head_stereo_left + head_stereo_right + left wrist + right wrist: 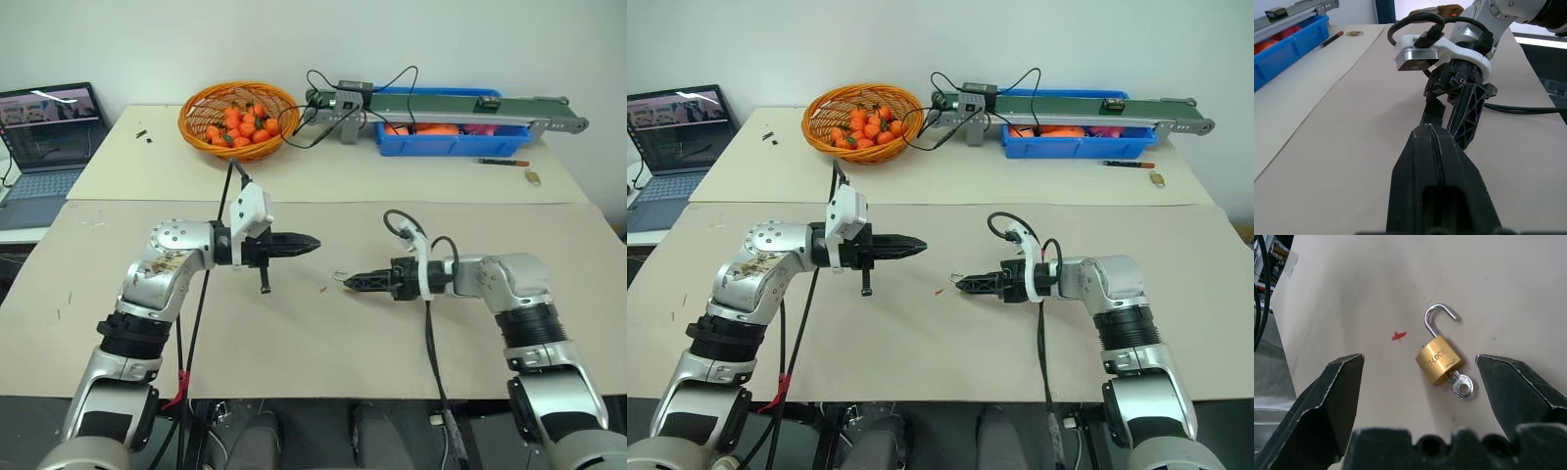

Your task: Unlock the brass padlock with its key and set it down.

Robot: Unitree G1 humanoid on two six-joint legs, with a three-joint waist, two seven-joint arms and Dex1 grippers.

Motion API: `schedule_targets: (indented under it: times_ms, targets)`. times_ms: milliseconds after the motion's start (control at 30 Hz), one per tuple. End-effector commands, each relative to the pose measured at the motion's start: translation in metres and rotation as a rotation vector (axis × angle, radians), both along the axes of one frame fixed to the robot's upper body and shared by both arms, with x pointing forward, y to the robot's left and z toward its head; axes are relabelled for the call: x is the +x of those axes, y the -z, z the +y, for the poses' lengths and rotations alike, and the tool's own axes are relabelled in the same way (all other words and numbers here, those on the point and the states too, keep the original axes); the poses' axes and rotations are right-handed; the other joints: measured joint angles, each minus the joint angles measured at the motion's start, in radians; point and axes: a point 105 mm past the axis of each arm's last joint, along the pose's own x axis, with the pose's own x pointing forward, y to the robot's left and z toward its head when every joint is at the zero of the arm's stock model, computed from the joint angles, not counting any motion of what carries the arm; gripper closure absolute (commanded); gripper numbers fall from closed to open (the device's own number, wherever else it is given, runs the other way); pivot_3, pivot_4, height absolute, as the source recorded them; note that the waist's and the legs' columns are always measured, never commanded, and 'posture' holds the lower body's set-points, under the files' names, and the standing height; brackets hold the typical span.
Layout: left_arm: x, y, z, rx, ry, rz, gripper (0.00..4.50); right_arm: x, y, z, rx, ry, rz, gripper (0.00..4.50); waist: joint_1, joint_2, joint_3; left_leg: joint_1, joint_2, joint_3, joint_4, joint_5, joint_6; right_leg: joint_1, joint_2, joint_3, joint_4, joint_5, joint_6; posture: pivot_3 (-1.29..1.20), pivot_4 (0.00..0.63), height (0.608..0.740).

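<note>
padlock: I see the brass padlock lying flat on the tan table, shackle swung up and free on 1 side, so it reads unlocked.
key: the key sits in the bottom of the lock body, its round head sticking out onto the table.
lock position: between my 2 arms in the head views, just off the tip of the right gripper; nothing is touching it.
right gripper: right gripper has its 2 fingers spread wide, 1 on each side of the lock with clear table between pad and brass. Nothing held. It points toward the robot's left, tilted down, low over the table.
left gripper: left gripper has its fingers pressed together, seam fully closed in its wrist view, nothing between them. It sits raised above the table, pointing across at the right one, tips well apart.
red mark: a tiny red speck on the table near the lock, on the side of the shackle.
far table: orange basket of small orange fruit, blue bin under a conveyor, a pen and a second small brass item beside it, all well apart from the work spot.
left edge: an open laptop on a side surface.
</note>
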Motion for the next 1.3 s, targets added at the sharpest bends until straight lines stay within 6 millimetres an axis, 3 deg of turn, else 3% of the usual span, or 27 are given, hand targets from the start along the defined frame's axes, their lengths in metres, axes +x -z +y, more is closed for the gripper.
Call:
schedule_targets:
  times_ms: [33,233,467,633,733,800,1100,1300]
  targets:
    - [-0.001,-0.013,-0.005,-0.019,0.021,-0.035,4.5,-0.001,0.001,-0.015,-0.035,0.042,-0.028,0.04,0.002,0.0,0.0,0.0,0.0,0.0,0.0,0.0,0.0,0.0,0.0,0.0,0.0,0.0,0.0,0.0,0.15,0.717]
    - [-0.003,-0.011,-0.004,-0.01,0.026,-0.029,4.5,-0.003,0.003,-0.036,-0.171,0.051,-0.163,0.04,0.01,0.0,0.0,-0.001,0.0,0.0,0.0,0.0,0.0,0.0,0.0,0.0,-0.001,0.0,0.0,0.0,0.15,0.717]
    - [0.005,0.001,0.003,0.041,-0.034,0.024,4.5,-0.02,-0.015,-0.06,-0.541,-0.136,-0.631,0.04,0.019,0.0,0.0,-0.001,0.0,0.0,0.0,0.0,0.0,0.0,0.0,-0.001,-0.001,-0.005,0.008,0.0,0.15,0.717]
    - [0.005,0.009,0.007,0.08,-0.043,0.043,4.5,-0.035,-0.035,-0.059,-0.544,-0.186,-0.75,0.04,0.004,0.0,0.0,-0.001,0.0,0.001,0.0,0.0,0.0,-0.001,0.0,0.0,0.0,-0.004,0.007,0.0,0.15,0.717]
    - [0.003,0.012,0.013,0.097,-0.041,0.041,4.5,-0.044,-0.069,-0.056,-0.462,-0.14,-0.832,0.04,0.001,0.0,0.0,-0.001,0.0,0.0,0.0,0.0,0.0,-0.001,0.0,0.0,-0.001,-0.005,0.007,0.0,0.15,0.717]
    - [0.003,0.012,0.017,0.098,-0.046,0.038,4.5,-0.045,-0.081,-0.059,-0.462,-0.093,-0.862,0.04,0.002,0.0,0.001,-0.001,0.0,0.0,0.0,0.0,0.0,-0.001,0.0,0.0,-0.001,-0.005,0.007,0.0,0.15,0.717]
    - [0.009,-0.001,0.043,0.097,-0.154,0.016,4.5,-0.055,-0.101,-0.058,-0.325,0.033,-0.878,0.04,0.013,-0.001,0.001,-0.002,0.0,0.0,0.0,0.0,0.0,-0.001,0.0,0.0,-0.001,-0.004,0.006,0.0,0.15,0.717]
    - [0.004,-0.009,0.045,0.063,-0.179,0.006,4.5,-0.053,-0.103,-0.058,-0.287,0.058,-0.871,0.04,0.016,-0.001,0.001,-0.002,0.001,0.0,0.0,0.0,0.0,-0.001,0.0,0.0,-0.001,-0.004,0.006,0.0,0.15,0.717]
